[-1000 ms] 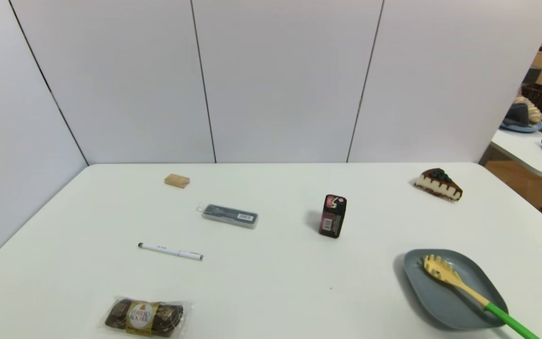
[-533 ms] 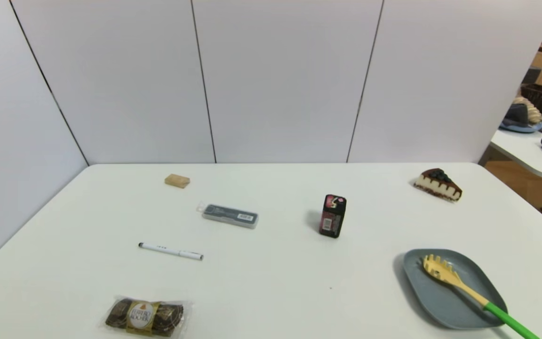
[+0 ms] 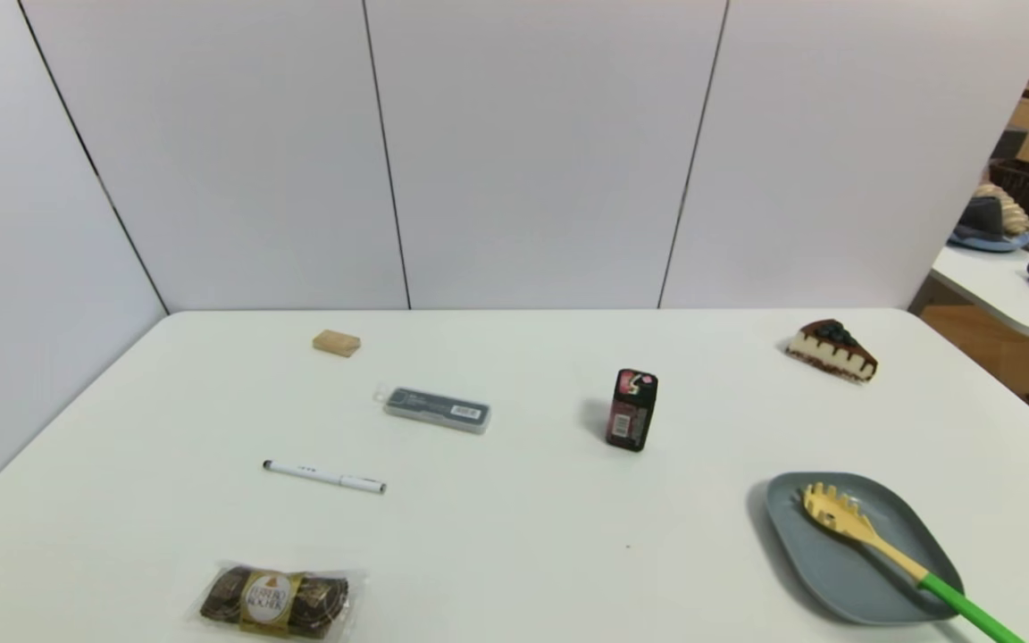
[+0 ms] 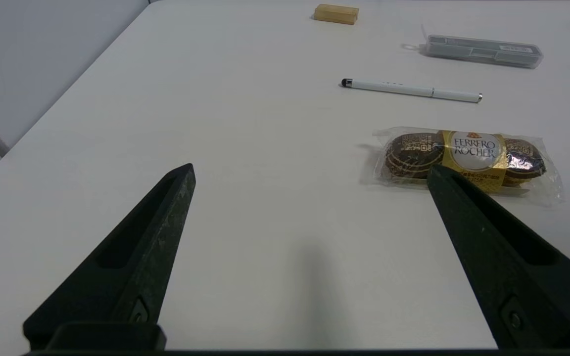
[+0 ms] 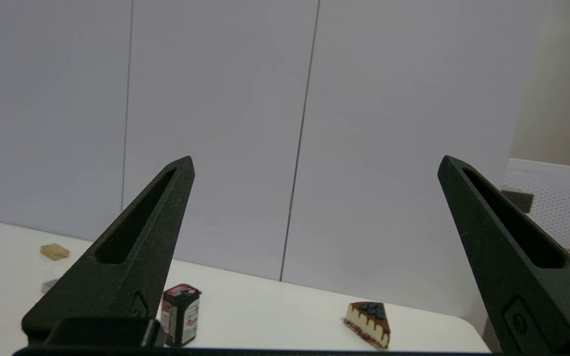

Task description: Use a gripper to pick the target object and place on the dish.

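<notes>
The spaghetti server [image 3: 872, 545] lies on the dish [image 3: 800, 545] — head inside the rim, green handle overhanging the near edge. My right gripper [image 5: 314, 168] is spread wide, empty, aimed above the table. The left gripper [image 4: 309, 170] idles, likewise spread. I judge placement done — I retract clear without grazing the handle.

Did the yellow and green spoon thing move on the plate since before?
No. The spaghetti server lies on the dish just as before, its toothed head equally far from the dish's far rim and its green handle sticking over the near edge.
</notes>
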